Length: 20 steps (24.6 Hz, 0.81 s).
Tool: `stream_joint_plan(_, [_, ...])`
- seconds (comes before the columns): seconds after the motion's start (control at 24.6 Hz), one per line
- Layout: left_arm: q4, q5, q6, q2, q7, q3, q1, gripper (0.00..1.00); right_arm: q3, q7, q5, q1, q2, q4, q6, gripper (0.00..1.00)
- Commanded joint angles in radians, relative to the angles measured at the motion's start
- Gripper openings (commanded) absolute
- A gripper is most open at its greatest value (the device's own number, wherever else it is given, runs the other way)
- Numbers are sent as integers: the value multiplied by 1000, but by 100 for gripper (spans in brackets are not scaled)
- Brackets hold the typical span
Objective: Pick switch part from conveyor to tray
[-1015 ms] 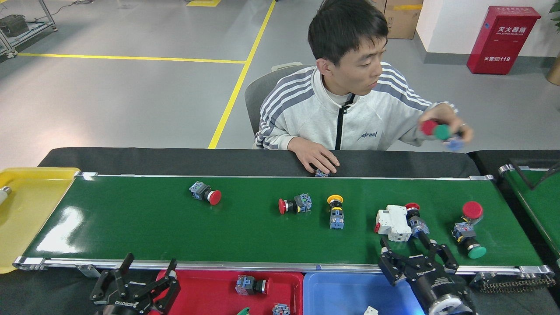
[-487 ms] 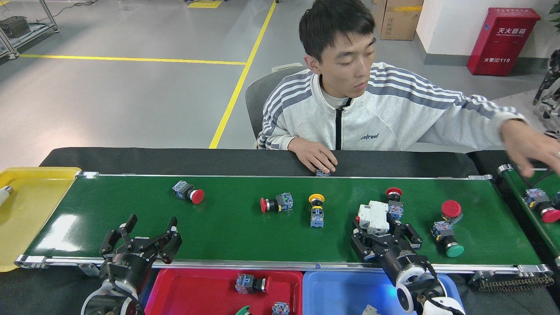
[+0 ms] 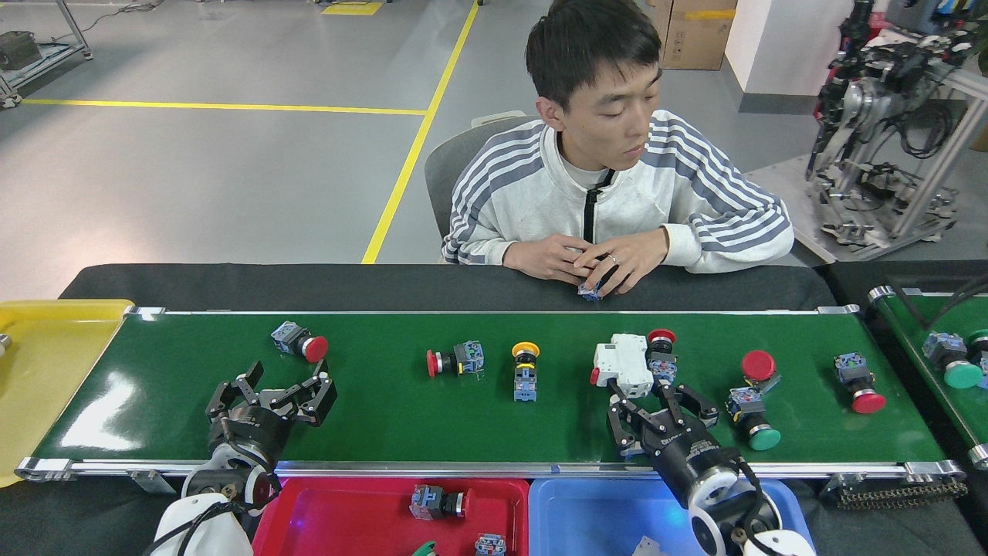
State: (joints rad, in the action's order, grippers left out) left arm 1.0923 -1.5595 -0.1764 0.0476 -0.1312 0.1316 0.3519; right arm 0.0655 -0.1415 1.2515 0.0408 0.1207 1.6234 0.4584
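Switch parts on the conveyor have drifted toward frame left over the last second. The left gripper, fingers spread and empty, has moved over the belt just below a red-capped switch part. The right gripper, now closing, has tracked the white breaker. Neither part is grasped; both trays await.

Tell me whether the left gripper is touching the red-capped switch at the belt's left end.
Too close to tell. The head view shows no green belt between the left gripper's right-hand fingertip and the red-capped switch, which lies just beyond it.
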Motion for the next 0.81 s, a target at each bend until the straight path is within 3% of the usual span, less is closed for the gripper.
stream_joint_plan(0.0, [-17, -2, 26, 11, 4, -1, 38, 100, -47, 13, -73, 68, 51, 76, 226, 10])
stream_joint_plan(0.04, [-37, -2, 38, 15, 5, -1, 47, 100, -73, 13, -99, 103, 71, 90, 287, 13])
stream_joint_plan(0.08, [-66, -2, 52, 20, 9, -1, 62, 100, -118, 13, -127, 145, 86, 95, 327, 22])
stream_joint_plan(0.12, [-94, -1, 64, 24, 10, -1, 79, 100, -159, 13, -144, 177, 86, 95, 327, 51])
stream_joint_plan(0.16, [-126, -2, 77, 32, 12, -1, 99, 100, -208, 11, -155, 200, 82, 92, 327, 100])
stream_joint_plan(0.41, [-327, -2, 169, 72, 22, -7, 236, 100, -306, 5, -147, 212, -3, 73, 327, 100])
stream_joint_plan(0.53, [-454, -1, 233, 94, 91, -41, 297, 100, -303, 6, -135, 206, -35, 93, 103, 100])
stream_joint_plan(0.69, [-600, -1, 342, 106, 150, -93, 372, 94, -299, 20, 43, 202, -139, 102, -210, 97])
stream_joint_plan(0.77, [-624, 1, 360, 107, 186, -95, 384, 77, -299, 28, 88, 200, -168, 102, -239, 97])
